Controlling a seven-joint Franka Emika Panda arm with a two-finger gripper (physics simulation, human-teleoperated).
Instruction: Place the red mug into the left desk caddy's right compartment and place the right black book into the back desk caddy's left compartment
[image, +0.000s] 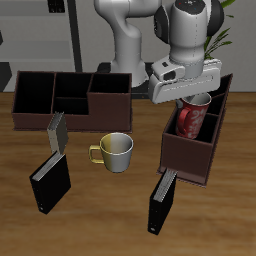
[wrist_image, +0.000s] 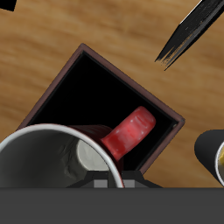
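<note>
Exterior view: the red mug (image: 192, 117) is seen inside a compartment of the left desk caddy (image: 190, 150), directly below the gripper (image: 188, 97); whether the jaws are clenched or released cannot be told; the mug is judged rigid, glossy, probably slippery; its rim wall is best pinched, the handle (wrist_image: 129, 133) left free.

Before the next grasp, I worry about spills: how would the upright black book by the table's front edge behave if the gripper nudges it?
The thin black book stands upright on a narrow edge, so a sideways nudge would probably tip it flat. It looks rigid, likely sliding as one piece on the smooth wooden table. The gripper is at the red mug's rim.
</note>
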